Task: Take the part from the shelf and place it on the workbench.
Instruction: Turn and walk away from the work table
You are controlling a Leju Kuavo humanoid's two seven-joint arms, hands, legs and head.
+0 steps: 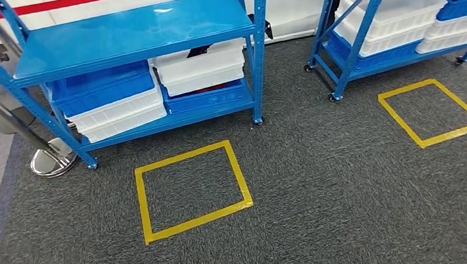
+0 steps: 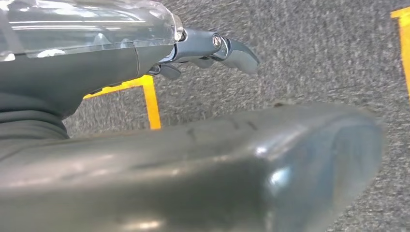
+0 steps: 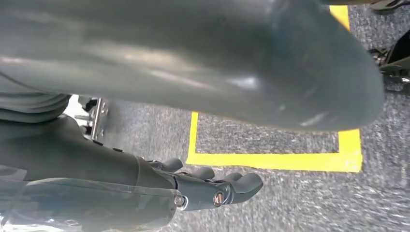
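- Hanging over the carpet, the left hand (image 2: 212, 50) holds nothing; its dark fingers (image 2: 241, 55) curl loosely and lie a little apart, with grey pile beneath them.
- The right hand (image 3: 212, 186) is likewise empty, its fingers (image 3: 246, 183) bent side by side with small gaps, above a yellow tape corner (image 3: 193, 157) on the floor.
- Both hands are well apart from any shelf, so I judge the fetch not yet begun.
- The part itself I cannot pick out; it is most likely inside 1 of the bins on the near shelf (image 1: 133, 28), hidden by their walls.
- Its weight, stiffness and slipperiness cannot be read from here; a small workshop part would probably be rigid and light, but that is a guess, and the hold must be chosen once it is seen.
- The white bins (image 1: 199, 67) and blue bins (image 1: 103, 88) are smooth moulded plastic, rectangular, rimmed and stacked on the lower deck; their rims look like the firmest place to hold if a whole bin must come out.
- The shelf is glossy blue painted steel with a bare top deck; a second shelf (image 1: 360, 38) on castors stands to the right.
- 2 yellow tape squares (image 1: 192, 189) mark the coarse dark-grey carpet (image 1: 322, 212).
- A chrome post base (image 1: 49, 161) sits at the left.
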